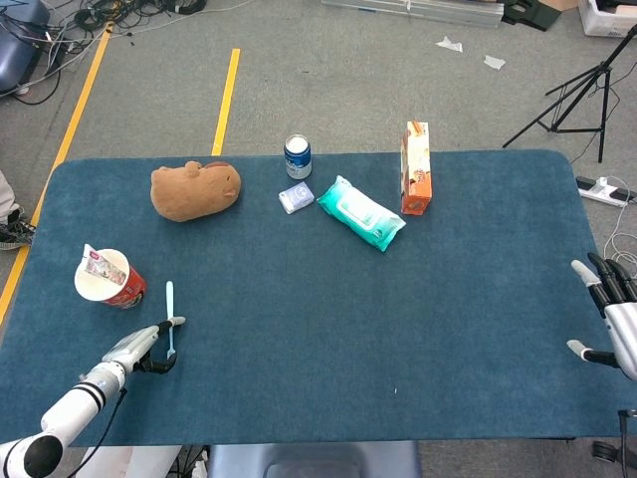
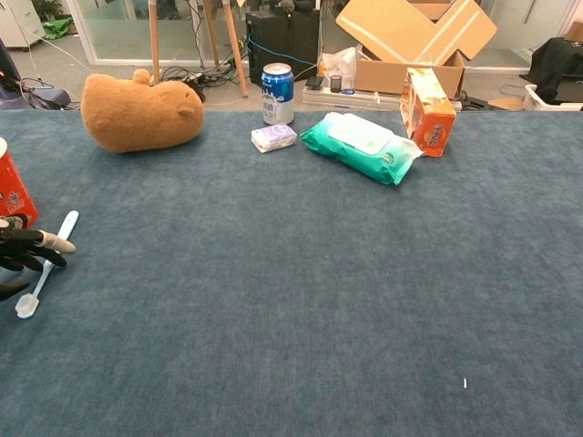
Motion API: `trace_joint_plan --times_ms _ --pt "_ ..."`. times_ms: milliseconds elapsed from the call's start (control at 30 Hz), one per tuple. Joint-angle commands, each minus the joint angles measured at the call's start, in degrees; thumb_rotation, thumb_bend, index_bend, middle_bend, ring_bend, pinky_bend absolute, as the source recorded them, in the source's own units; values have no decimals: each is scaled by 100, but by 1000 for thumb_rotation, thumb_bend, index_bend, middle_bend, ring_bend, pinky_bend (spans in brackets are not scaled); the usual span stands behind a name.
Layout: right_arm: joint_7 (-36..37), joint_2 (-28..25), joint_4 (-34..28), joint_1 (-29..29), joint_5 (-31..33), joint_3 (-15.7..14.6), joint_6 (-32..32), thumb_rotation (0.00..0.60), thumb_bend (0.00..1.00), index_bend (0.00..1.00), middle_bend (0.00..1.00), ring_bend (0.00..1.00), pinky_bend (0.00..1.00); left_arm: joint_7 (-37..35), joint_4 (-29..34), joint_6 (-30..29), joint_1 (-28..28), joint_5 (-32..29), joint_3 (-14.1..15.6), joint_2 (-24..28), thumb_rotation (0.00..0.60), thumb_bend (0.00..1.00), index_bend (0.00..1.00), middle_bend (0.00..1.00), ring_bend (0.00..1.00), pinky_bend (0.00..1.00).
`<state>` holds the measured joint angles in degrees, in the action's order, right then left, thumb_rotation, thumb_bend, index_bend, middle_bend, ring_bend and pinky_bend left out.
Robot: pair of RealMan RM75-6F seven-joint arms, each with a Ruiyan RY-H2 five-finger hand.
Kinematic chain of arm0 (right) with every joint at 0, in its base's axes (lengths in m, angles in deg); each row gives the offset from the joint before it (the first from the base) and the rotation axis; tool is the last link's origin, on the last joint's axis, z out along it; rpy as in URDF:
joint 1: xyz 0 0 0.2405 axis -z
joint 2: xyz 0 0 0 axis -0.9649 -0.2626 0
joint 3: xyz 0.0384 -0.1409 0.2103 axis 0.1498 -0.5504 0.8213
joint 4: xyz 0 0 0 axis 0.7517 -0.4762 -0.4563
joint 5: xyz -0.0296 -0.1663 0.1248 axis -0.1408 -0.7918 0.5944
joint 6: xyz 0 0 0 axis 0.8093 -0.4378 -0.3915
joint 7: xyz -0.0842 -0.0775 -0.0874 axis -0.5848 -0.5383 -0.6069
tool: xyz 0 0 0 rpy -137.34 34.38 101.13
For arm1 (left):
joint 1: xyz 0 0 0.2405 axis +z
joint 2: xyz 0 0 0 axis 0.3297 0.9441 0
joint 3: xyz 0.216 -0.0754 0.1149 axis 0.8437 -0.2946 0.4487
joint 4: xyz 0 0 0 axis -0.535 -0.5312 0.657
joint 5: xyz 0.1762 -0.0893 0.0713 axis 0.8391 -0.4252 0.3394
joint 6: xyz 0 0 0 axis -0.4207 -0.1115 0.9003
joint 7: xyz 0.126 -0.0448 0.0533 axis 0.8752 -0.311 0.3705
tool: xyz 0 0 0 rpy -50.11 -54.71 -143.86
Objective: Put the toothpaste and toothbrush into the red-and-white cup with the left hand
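Observation:
The red-and-white cup (image 1: 109,280) stands near the table's left edge, cut off at the frame edge in the chest view (image 2: 13,194). A toothpaste tube (image 1: 96,262) leans inside it. The light-blue toothbrush (image 1: 169,314) lies flat on the cloth just right of the cup, also seen in the chest view (image 2: 52,257). My left hand (image 1: 151,345) reaches over the brush's near half, dark fingers (image 2: 27,246) lying across the handle and the thumb apart on the near side. My right hand (image 1: 609,304) hangs by the table's right edge, fingers spread, holding nothing.
Along the far side sit a brown plush toy (image 1: 195,189), a blue can (image 1: 298,155), a small tissue pack (image 1: 296,197), a green wipes pack (image 1: 360,212) and an orange carton (image 1: 416,167). The blue tablecloth (image 1: 328,329) covers the table.

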<state>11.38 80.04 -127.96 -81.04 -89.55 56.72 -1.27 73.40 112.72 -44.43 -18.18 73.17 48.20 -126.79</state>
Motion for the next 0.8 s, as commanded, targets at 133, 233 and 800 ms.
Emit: trace_joint_plan --times_ms 133,233,800 --pt "8 9 15 -1 1 1 1 600 0 0 0 0 316 21 28 -4 -30 -5 -3 -17 600 517 29 108 94 24" --pt "15 10 22 1 0 0 0 600 0 0 0 0 316 29 42 -8 -43 -13 -3 -27 600 518 29 108 94 24" --pt "65 35 79 7 -9 -15 -11 600 0 0 0 0 316 124 91 -76 -154 -59 -20 -154 600 518 29 105 92 24"
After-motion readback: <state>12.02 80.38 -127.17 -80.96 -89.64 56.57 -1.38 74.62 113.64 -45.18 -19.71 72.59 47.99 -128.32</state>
